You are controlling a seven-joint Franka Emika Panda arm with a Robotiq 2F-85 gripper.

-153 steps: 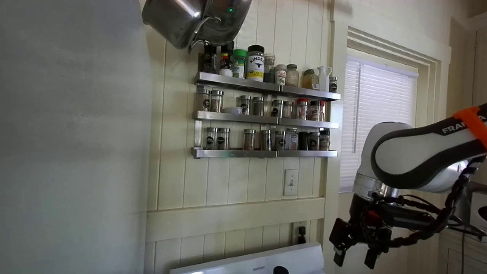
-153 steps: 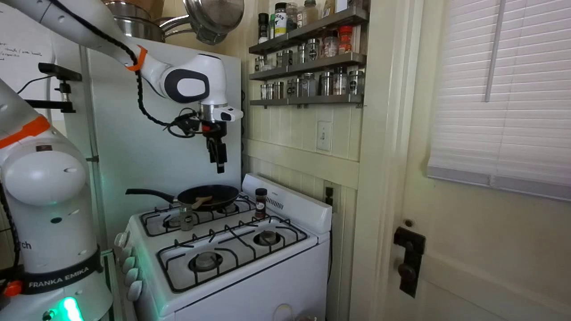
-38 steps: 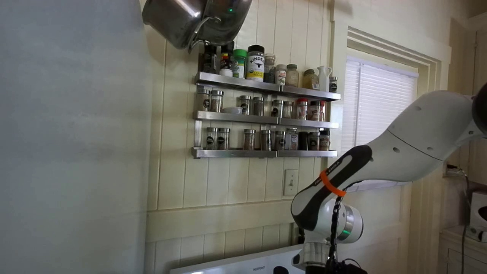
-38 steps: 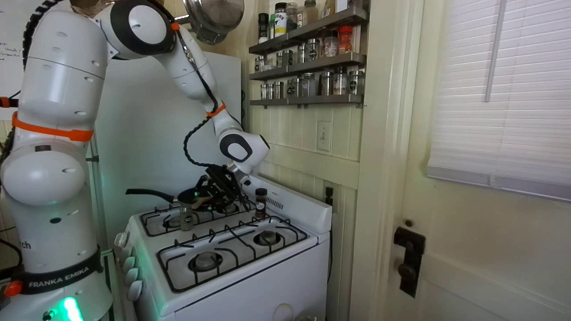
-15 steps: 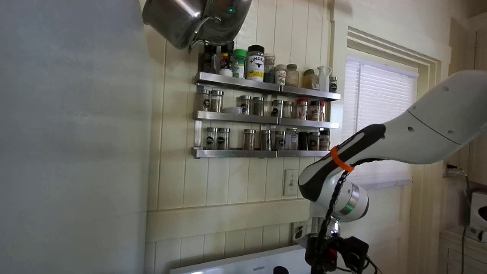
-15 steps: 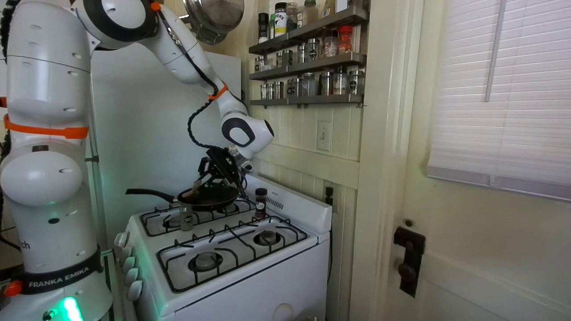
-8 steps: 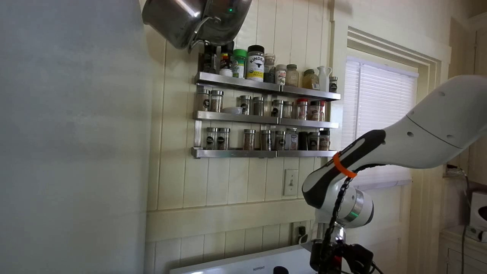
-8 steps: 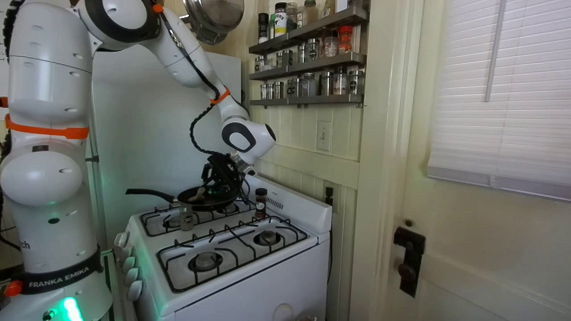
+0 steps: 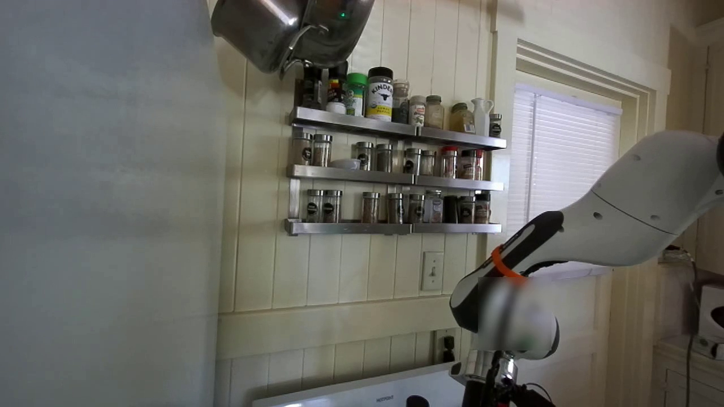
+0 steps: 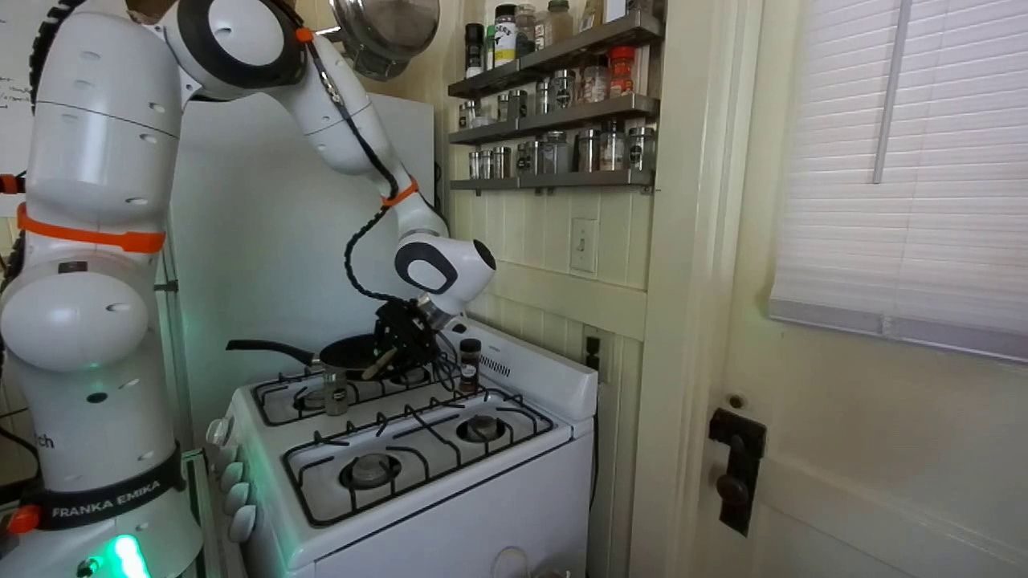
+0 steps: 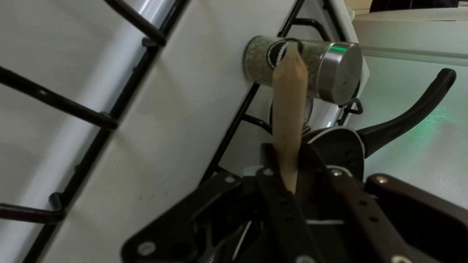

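Inside the pincer (image 11: 290, 155), a wooden utensil (image 11: 290, 98) is pinched; both now sit lower, the pan (image 10: 344, 350) beneath; hold seemingly unbroken.

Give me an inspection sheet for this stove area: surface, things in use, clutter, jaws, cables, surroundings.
Surface: white gas stove with black grates.
Things in use: wooden utensil; black frying pan on a grate, partly hidden.
Clutter: herb jar labelled "Provenc…" and dark-capped spice jar, both upright on the stove.
Jaws: closed on the wooden utensil.
Cables: black sleeved cable in a slack loop; thin wires near the dark-capped spice jar, contact unclear.
Surroundings: wall shelves holding spice jars; window blind.
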